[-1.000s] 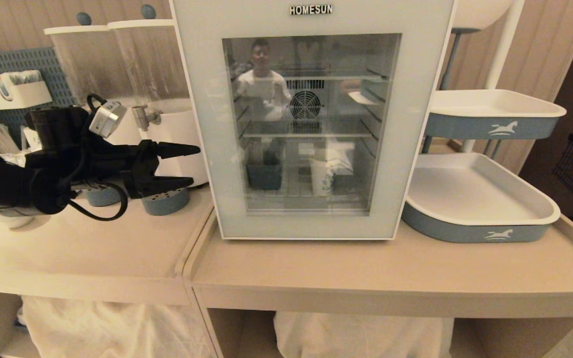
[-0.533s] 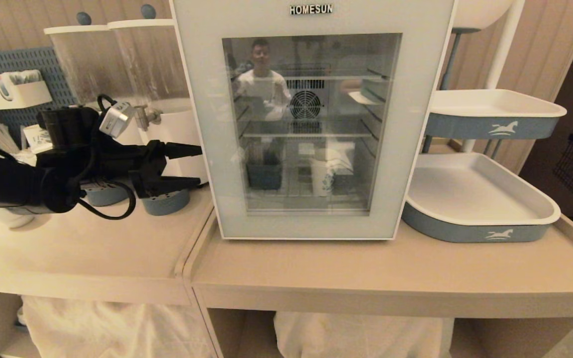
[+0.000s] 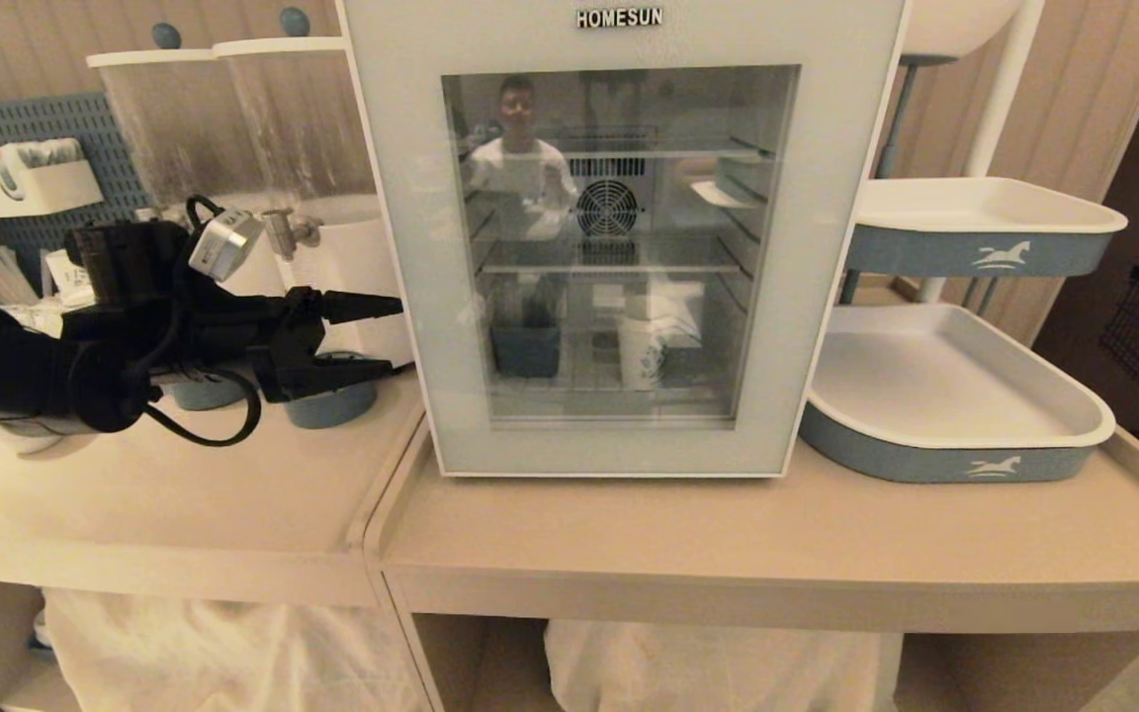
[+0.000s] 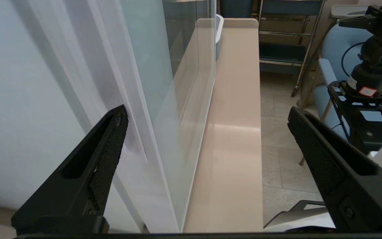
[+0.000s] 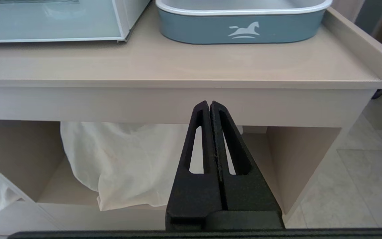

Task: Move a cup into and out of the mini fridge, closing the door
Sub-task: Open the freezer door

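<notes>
The door [image 3: 827, 257] of the mini fridge [image 4: 28, 99] is closed, its glass window facing me. Behind the glass the cup [image 3: 641, 354], white with blue print, stands on the bottom shelf. My left gripper [image 3: 394, 336] is open at the fridge's left edge, pointing right. In the left wrist view the left gripper [image 4: 207, 111] straddles the door's edge [image 4: 151, 99]: one finger [image 4: 108, 156] lies against the fridge's side and the other [image 4: 313, 142] stands out in front of the door. My right gripper [image 5: 210, 103] is shut on nothing, parked low before the table's front edge.
Two blue-and-white trays [image 3: 945, 396] stand in tiers right of the fridge. Clear dispensers [image 3: 233, 129], a white tub [image 3: 362, 257] and a pegboard shelf [image 3: 16, 178] crowd the left table. A dark blue box [image 3: 525, 348] sits in the fridge. White cloth [image 5: 128, 159] fills the cubbies below.
My left gripper has edged slightly right toward the fridge's left edge, still open. The door has stayed closed and the cup has not moved.
</notes>
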Available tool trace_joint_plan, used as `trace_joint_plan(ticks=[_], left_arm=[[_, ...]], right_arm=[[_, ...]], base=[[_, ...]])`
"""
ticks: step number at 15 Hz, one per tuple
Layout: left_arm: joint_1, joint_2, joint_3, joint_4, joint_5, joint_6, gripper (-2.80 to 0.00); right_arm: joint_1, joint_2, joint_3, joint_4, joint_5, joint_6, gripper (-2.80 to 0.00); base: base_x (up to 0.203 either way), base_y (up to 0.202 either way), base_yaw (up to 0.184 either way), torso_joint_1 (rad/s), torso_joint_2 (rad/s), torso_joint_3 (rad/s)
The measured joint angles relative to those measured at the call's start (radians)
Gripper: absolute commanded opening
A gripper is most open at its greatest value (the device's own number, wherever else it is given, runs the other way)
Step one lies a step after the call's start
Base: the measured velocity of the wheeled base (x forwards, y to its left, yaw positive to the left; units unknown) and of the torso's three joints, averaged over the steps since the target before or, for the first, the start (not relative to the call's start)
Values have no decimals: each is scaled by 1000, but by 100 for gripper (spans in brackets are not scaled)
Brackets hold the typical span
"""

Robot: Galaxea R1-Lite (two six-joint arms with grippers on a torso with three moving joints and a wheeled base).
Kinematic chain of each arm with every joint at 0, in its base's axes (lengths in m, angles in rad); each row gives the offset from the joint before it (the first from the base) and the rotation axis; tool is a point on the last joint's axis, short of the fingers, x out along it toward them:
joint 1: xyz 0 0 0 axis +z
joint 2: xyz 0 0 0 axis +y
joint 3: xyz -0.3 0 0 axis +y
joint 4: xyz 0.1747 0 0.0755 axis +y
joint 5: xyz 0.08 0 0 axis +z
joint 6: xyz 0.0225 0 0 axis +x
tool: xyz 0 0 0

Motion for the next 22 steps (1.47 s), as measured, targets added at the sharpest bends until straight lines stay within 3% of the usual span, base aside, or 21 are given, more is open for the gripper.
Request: trace_joint_plan(ticks=[6, 17, 22], left_arm=[[-1, 0, -12, -5, -17, -36, 0], [-29, 71, -63, -12, -3, -19, 0], [-44, 87, -67, -18, -30, -37, 0]], right_arm=[[-1, 0, -4, 17, -1, 0, -280], [0, 0, -6, 19, -1, -6, -280], [-1, 0, -6, 19, -3, -6, -280]], base=[[0, 0, 0, 0, 0, 0], [0, 0, 0, 0, 0, 0], [0, 0, 0, 0, 0, 0]])
